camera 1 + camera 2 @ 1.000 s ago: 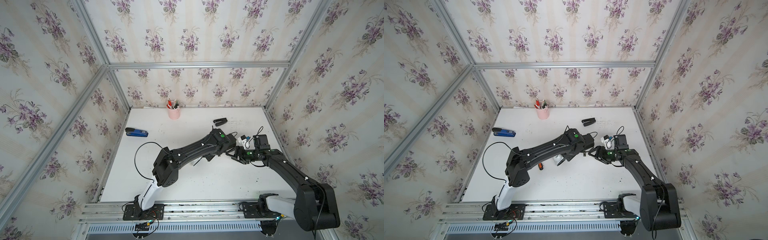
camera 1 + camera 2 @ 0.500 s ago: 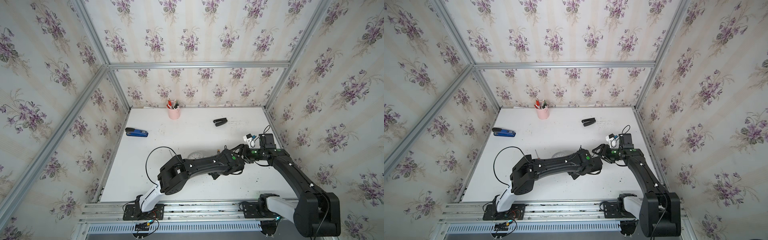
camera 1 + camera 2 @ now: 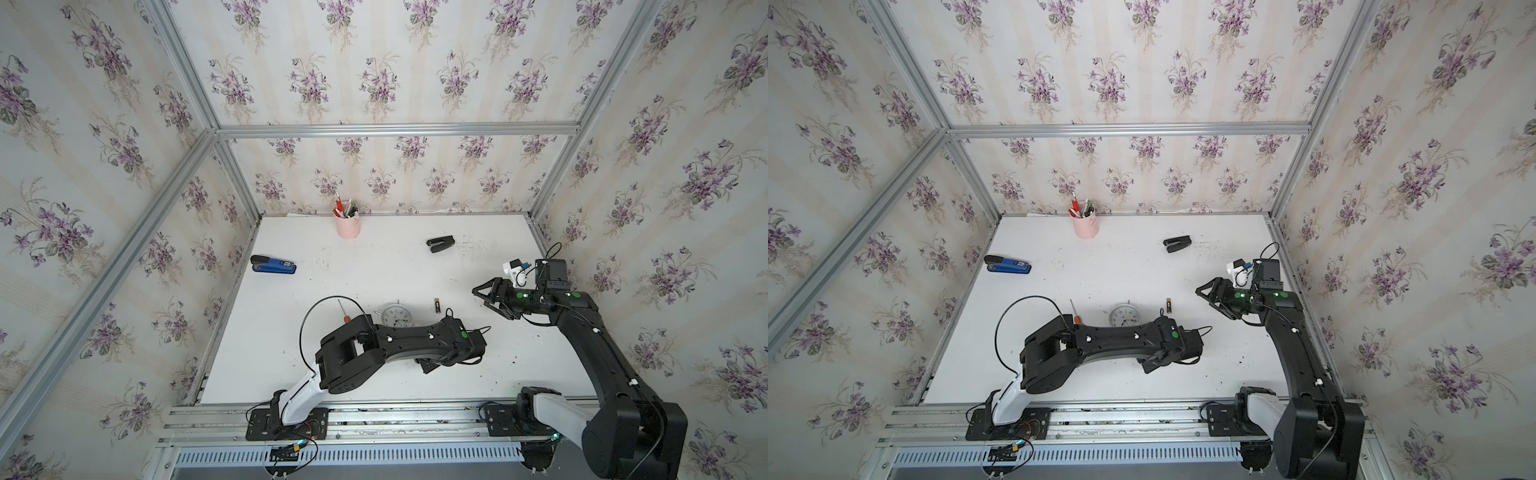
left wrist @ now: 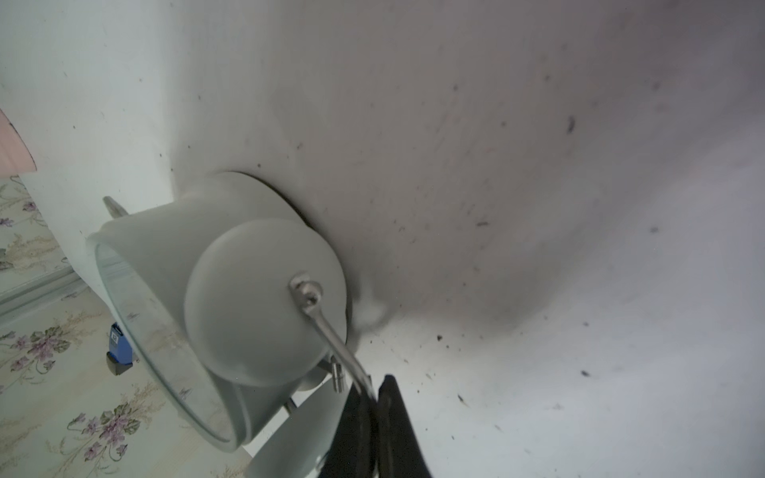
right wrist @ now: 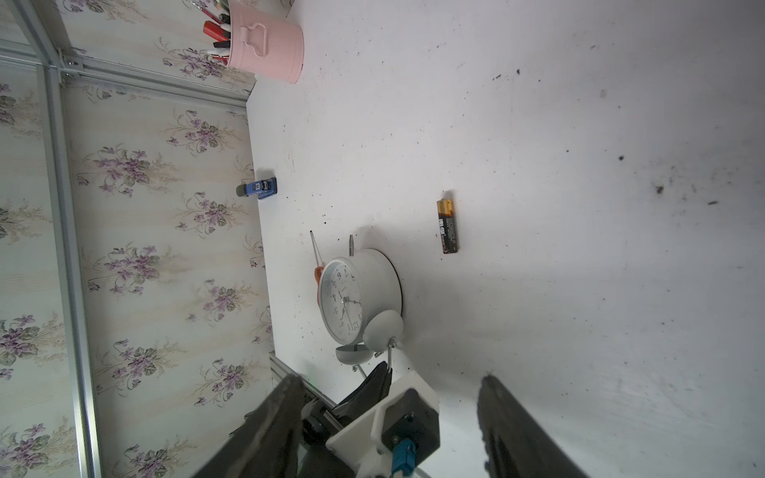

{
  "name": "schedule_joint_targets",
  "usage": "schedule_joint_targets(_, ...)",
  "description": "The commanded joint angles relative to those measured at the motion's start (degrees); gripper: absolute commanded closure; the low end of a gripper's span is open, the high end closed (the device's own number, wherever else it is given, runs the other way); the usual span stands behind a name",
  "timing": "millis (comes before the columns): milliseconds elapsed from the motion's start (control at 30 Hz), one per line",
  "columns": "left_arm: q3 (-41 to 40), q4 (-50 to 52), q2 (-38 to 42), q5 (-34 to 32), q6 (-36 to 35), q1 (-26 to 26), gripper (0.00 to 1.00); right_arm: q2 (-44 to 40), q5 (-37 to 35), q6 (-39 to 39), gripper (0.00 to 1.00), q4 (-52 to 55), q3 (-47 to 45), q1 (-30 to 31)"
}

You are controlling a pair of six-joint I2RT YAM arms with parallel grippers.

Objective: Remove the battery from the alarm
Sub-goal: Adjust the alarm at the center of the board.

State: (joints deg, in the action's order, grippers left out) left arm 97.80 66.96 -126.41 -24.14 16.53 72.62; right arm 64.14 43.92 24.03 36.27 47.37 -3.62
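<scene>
The left hand (image 4: 376,389) is clamped fully closed on the thin metal carry handle of the alarm (image 4: 248,298). In the left wrist view you can see the wire running right in between the two black fingers (image 4: 356,426). The alarm lies dial up with its back against the worktop (image 3: 374,270). I honestly can't tell if it sits flat or a bit tipped.

The right hand (image 3: 480,297) is spread wide open with nothing in it, hanging over the worktop well apart from the alarm.

The battery (image 3: 437,305) is out of the alarm. It lies by itself on the worktop, near the alarm on the right arm's side but not touching it, gold end toward the back wall.

Stuff that's hard to see:
- In both top views the left arm lies across the near edge of the alarm, so the bells, the handle and the left hand itself are hidden under it.
- An orange-handled screwdriver (image 3: 345,318) lies just beside the alarm on the far side from the battery. Its handle is partly covered by the arm, and in the right wrist view it's partly behind the alarm.
- No view shows the alarm's back or battery slot.
- In the left wrist view the second bell is cut off at the edge.
</scene>
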Motion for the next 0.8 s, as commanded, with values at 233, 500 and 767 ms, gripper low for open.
schedule_joint_targets(233, -3.87, -5.03, 0.85, -3.42, -8.47, -0.99, 0.75, 0.71, 0.42, -0.38, 0.3, 0.46, -0.12, -0.34)
schedule_joint_targets(500, -5.65, -4.82, 4.77, -6.14, -6.43, -1.6, 0.26, 0.91, 1.42, -0.31, 0.3, 0.42, -0.18, -0.34)
schedule_joint_targets(767, -2.47, 1.53, 15.63, -5.03, 0.19, -1.22, 0.0, 2.22, 0.68, -1.23, 0.29, 0.0, 1.41, -0.51)
